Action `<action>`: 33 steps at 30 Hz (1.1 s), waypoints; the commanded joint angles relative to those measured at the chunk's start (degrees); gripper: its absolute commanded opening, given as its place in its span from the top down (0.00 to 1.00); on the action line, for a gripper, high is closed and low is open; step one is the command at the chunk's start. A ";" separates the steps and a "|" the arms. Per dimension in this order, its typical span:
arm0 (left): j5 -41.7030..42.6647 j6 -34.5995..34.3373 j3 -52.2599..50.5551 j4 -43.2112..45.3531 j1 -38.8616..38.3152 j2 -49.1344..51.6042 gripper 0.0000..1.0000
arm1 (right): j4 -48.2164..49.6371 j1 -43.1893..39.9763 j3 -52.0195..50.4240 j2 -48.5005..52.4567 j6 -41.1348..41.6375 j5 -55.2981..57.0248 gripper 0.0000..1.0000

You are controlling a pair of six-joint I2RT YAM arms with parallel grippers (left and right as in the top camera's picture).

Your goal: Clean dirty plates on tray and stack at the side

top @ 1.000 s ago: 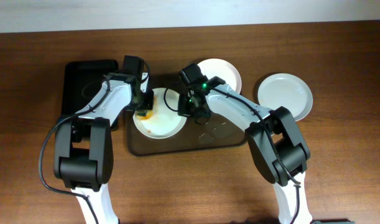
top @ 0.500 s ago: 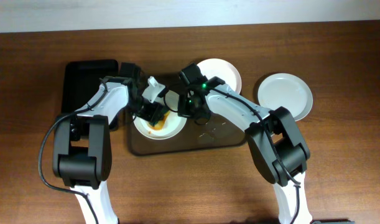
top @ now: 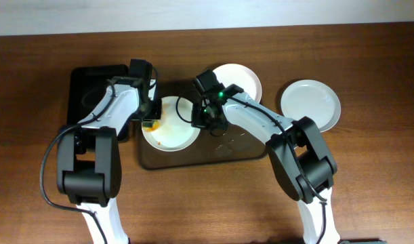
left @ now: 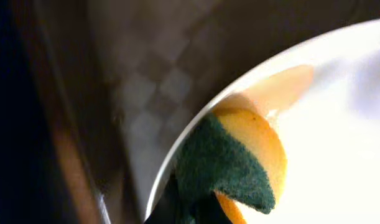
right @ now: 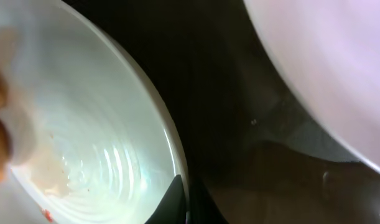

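A white plate (top: 171, 135) with faint orange smears lies on the left half of the brown tray (top: 240, 150). My left gripper (top: 150, 120) is shut on a yellow-and-green sponge (left: 224, 167), which rests on this plate's (left: 339, 124) left rim. My right gripper (top: 202, 122) is shut on the plate's right rim, pinching it (right: 177, 186) between both fingers. A second plate (top: 239, 80) sits at the tray's back edge and shows at the upper right in the right wrist view (right: 326, 68). A third, clean-looking plate (top: 311, 103) lies on the table to the right.
A smaller glossy black tray (top: 91, 95) lies left of the brown tray, under my left arm. The wooden table (top: 369, 176) stretches around both trays. A pale wall strip runs along the far edge.
My left gripper swept the sponge into the plate's middle and back to its left rim. The orange smear looks thinner. The right gripper kept its hold on the rim.
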 commanded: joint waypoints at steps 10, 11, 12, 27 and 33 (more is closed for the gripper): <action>11.23 -1.18 26.91 -13.07 5.70 -0.33 0.99 | -8.98 -0.15 3.41 -3.87 -11.17 5.38 0.96; 11.21 -1.18 26.91 -13.07 6.12 -0.33 1.00 | -10.54 0.09 4.22 -5.05 -12.35 7.56 0.96; 11.19 -1.16 26.91 -13.05 6.58 -0.33 1.00 | -12.24 0.61 5.01 -6.88 -13.81 11.04 0.96; 11.21 -0.72 26.88 -11.80 7.39 -0.22 0.99 | -17.35 20.68 5.84 -18.58 -17.55 83.34 0.96; 11.21 -0.72 26.88 -11.87 7.39 -0.22 1.00 | -16.37 16.90 5.68 -18.14 -3.50 55.15 0.96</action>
